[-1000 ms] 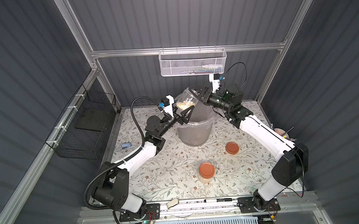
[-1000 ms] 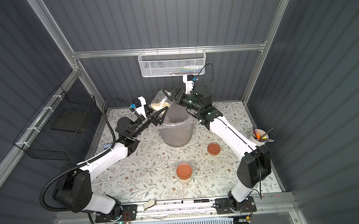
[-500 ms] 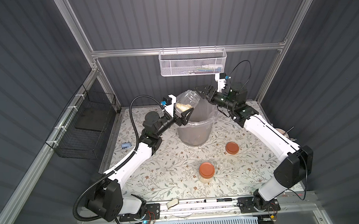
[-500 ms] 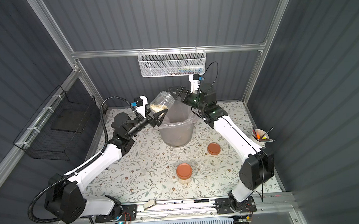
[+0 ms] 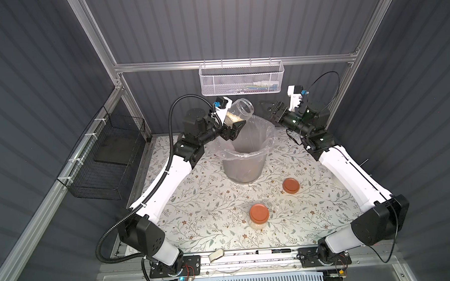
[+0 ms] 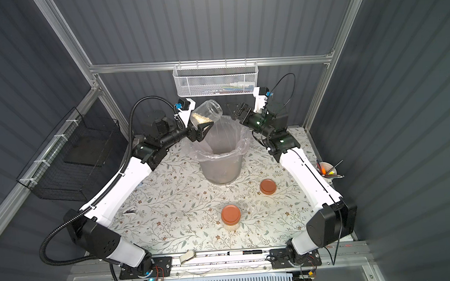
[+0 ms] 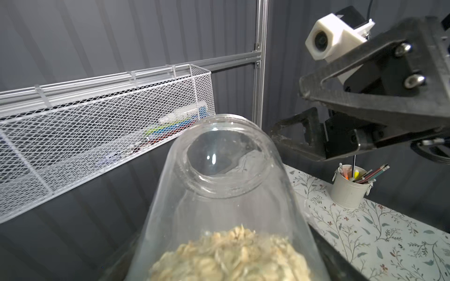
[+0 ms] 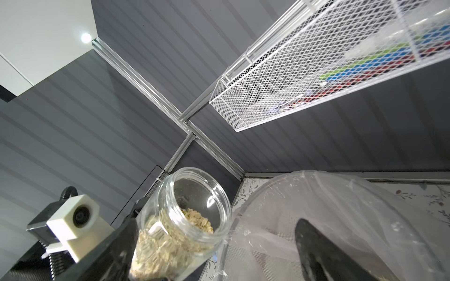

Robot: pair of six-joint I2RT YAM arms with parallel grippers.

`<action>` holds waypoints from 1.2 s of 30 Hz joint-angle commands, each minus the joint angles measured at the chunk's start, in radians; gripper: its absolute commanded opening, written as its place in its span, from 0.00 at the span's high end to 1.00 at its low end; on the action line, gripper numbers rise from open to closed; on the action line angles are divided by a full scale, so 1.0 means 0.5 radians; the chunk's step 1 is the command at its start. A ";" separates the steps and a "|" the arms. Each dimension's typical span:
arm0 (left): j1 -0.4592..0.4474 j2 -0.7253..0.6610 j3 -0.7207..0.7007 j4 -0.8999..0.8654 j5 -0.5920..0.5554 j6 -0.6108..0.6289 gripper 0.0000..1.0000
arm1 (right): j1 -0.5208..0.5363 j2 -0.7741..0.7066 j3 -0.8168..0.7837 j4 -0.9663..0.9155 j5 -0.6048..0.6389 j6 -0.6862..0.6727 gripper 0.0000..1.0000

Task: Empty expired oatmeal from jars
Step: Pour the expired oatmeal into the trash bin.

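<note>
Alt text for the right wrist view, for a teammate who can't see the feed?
An open clear jar partly filled with oatmeal is held tilted in the left gripper, its mouth next to a bin's clear plastic liner, with nothing pouring out. A white mesh basket holding coloured items hangs on the grey wall above.

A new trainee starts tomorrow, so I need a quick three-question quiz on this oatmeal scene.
1. True or false: the tilted open jar in the left gripper holds oatmeal.
2. Where does the loose orange lid lie? A on the floral tablecloth; B in the bin; C in the wire basket.
3. Fill in: the right gripper is ___ and holds nothing.
Key: 1 true; 2 A; 3 open.
</note>
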 commanded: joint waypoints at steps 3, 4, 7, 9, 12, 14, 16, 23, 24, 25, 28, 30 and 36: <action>0.016 0.087 0.347 -0.617 0.009 0.313 1.00 | -0.075 -0.067 -0.118 0.014 -0.049 -0.018 0.01; 0.016 0.115 0.406 -0.710 0.010 0.356 1.00 | -0.085 -0.075 -0.136 0.028 -0.053 -0.012 0.01; 0.016 0.248 0.654 -1.028 -0.067 0.523 1.00 | -0.110 -0.102 -0.194 0.067 -0.072 0.010 0.02; 0.018 0.360 0.848 -1.223 -0.120 0.643 1.00 | -0.123 -0.120 -0.248 0.090 -0.079 0.019 0.02; 0.016 0.569 1.224 -1.550 -0.220 0.828 1.00 | -0.147 -0.166 -0.339 0.128 -0.084 0.042 0.02; 0.017 0.732 1.482 -1.744 -0.327 0.966 1.00 | -0.163 -0.185 -0.402 0.157 -0.092 0.063 0.02; 0.016 0.838 1.638 -1.853 -0.392 1.100 1.00 | -0.179 -0.201 -0.450 0.173 -0.103 0.070 0.02; -0.030 0.976 1.773 -2.059 -0.574 1.417 1.00 | -0.189 -0.129 -0.290 -0.140 -0.119 -0.181 0.03; -0.041 0.978 1.768 -2.080 -0.568 1.448 1.00 | -0.188 -0.106 -0.240 -0.232 -0.112 -0.243 0.04; -0.044 0.979 1.761 -2.087 -0.556 1.455 1.00 | -0.185 -0.085 -0.202 -0.305 -0.084 -0.303 0.05; -0.056 0.978 1.740 -2.114 -0.526 1.495 1.00 | -0.180 -0.017 -0.062 -0.605 0.026 -0.503 0.05; -0.071 0.975 1.728 -2.129 -0.540 1.546 1.00 | -0.165 0.029 0.042 -0.793 0.153 -0.641 0.05; -0.124 0.974 1.699 -2.220 -0.520 1.745 1.00 | -0.112 0.221 0.336 -1.215 0.350 -0.941 0.06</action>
